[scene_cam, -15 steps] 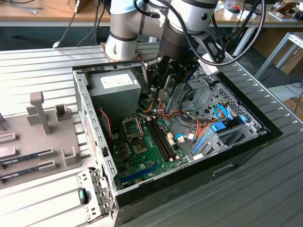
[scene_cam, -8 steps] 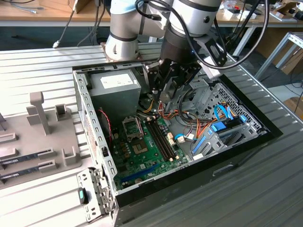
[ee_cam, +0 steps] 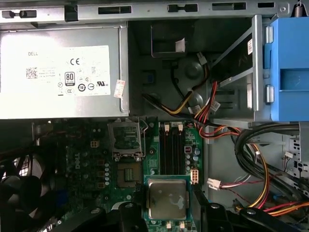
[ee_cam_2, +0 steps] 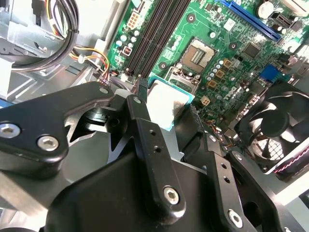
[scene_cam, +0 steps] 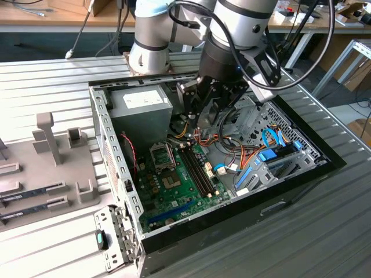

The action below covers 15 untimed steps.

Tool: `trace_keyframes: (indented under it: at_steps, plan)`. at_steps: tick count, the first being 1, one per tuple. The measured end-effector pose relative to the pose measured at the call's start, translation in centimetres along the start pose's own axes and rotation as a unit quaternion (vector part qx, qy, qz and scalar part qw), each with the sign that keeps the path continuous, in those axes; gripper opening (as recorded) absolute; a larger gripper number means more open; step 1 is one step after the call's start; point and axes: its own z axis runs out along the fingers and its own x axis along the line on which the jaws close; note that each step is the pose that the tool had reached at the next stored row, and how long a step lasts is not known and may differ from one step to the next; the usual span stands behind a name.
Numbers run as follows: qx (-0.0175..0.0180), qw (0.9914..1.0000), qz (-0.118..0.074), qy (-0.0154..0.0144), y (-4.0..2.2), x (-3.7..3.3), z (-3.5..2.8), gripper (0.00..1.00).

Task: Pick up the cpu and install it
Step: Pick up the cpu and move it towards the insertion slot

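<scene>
cpu (ee_cam: 166, 199): pinched between the jaws, silver-grey top plate facing both wrist views, thin green edge showing round it. Flat, level, off the board.
jaws: closed on the cpu, one black finger (ee_cam_2: 140, 111) tight against one edge, its partner against the opposite edge.
cpu against the jaws: dead centre between the two fingertips, plate uncovered, only its two gripped sides hidden.
arm (scene_cam: 232, 35): reaching down into the open computer case (scene_cam: 109, 153), gripper body hanging above the motherboard (scene_cam: 174, 200), clear of it.
socket (ee_cam: 126, 173): open and bare, hinged lid frame (ee_cam: 125, 137) swung back beside it. Near the cpu, not under it.
memory slots (ee_cam: 171, 154): long dark rows. In the first wrist view, cpu seen just past their end, next to the socket's side.
second wrist view: same cpu (ee_cam_2: 165, 104) in front of the lid frame, socket just beyond.
power supply (ee_cam: 60, 79): grey box with a white label, at the case wall beyond the lid frame.
fan (ee_cam_2: 275, 125): black, round, at the board's edge, well apart from the jaws.
cables (ee_cam: 212, 116): red, yellow and orange bundle beside the memory slots.
tabletop (scene_cam: 46, 81): ribbed metal, carrying the case.
</scene>
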Motion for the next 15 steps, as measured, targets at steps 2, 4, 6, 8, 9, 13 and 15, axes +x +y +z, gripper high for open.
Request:
trace_keyframes:
  at_steps: [2,4,6,8,9,13,15]
  plan:
    - [0.0,1.0,0.0,0.0,-0.3,0.0,0.05,0.47]
    - [0.0,1.0,0.0,0.0,-0.49,-0.01,0.08,0.47]
    - [0.0,1.0,0.0,0.0,-0.71,-0.01,0.12,0.47]
    - [0.0,1.0,0.0,0.0,-0.91,-0.02,0.14,0.47]
    - [0.0,1.0,0.0,0.0,-1.04,-0.02,0.17,0.47]
    - [-0.0001,1.0,0.0,0.0,-1.47,-0.03,0.24,0.47]
    - [0.0,1.0,0.0,0.0,-1.65,-0.03,0.26,0.47]
